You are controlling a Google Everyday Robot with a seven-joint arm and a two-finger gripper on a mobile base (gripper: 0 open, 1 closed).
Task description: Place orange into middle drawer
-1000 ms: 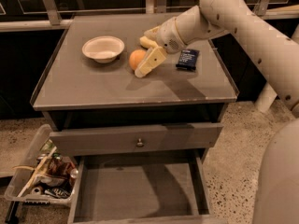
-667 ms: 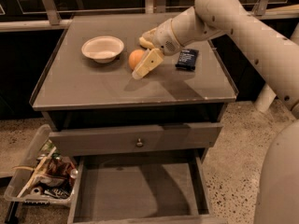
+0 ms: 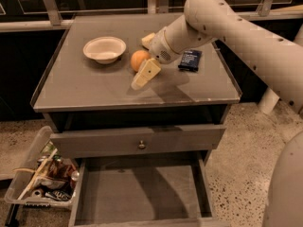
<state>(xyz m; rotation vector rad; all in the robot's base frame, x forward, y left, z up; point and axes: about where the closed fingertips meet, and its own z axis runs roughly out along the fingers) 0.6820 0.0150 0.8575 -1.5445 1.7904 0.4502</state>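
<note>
cream two-finger gripper [image 3: 140, 61] hovers at the grey tabletop [image 3: 94, 89], fingers spread wide either side of the small round orange fruit [image 3: 139, 59], not yet clasping it. below, the wide shallow grey middle drawer [image 3: 137, 193] stands open to receive it.

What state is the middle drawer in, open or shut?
Open: the middle drawer is pulled out, its grey floor showing. The tool, open, straddles the orange on the cabinet top.
</note>
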